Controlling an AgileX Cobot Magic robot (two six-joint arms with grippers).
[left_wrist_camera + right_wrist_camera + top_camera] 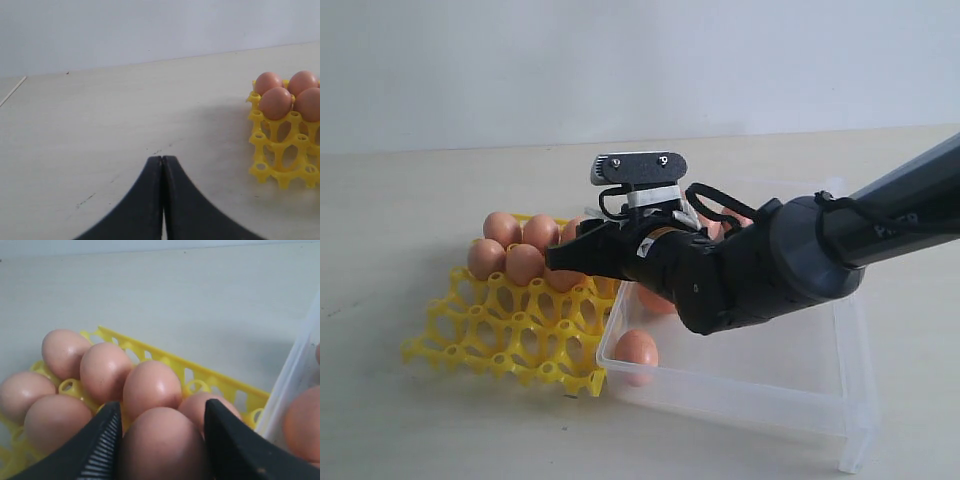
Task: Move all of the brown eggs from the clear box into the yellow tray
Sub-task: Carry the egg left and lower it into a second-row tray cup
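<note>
My right gripper [565, 262] hangs over the back-right part of the yellow tray [500, 330], shut on one brown egg [161, 445] held between its two black fingers. Several brown eggs [524, 262] sit in the tray's back cups, just beyond the held one. The clear box [760, 385] lies to the right of the tray, with an egg [636, 350] in its near-left corner and more partly hidden behind the arm. My left gripper [162, 159] is shut and empty above bare table left of the tray [272, 150]; the exterior view does not show it.
The right arm [790, 265] stretches across the clear box from the right. The box's left wall [295, 375] stands close beside the tray's edge. A light wooden table [410, 210] carries everything, with a pale wall behind.
</note>
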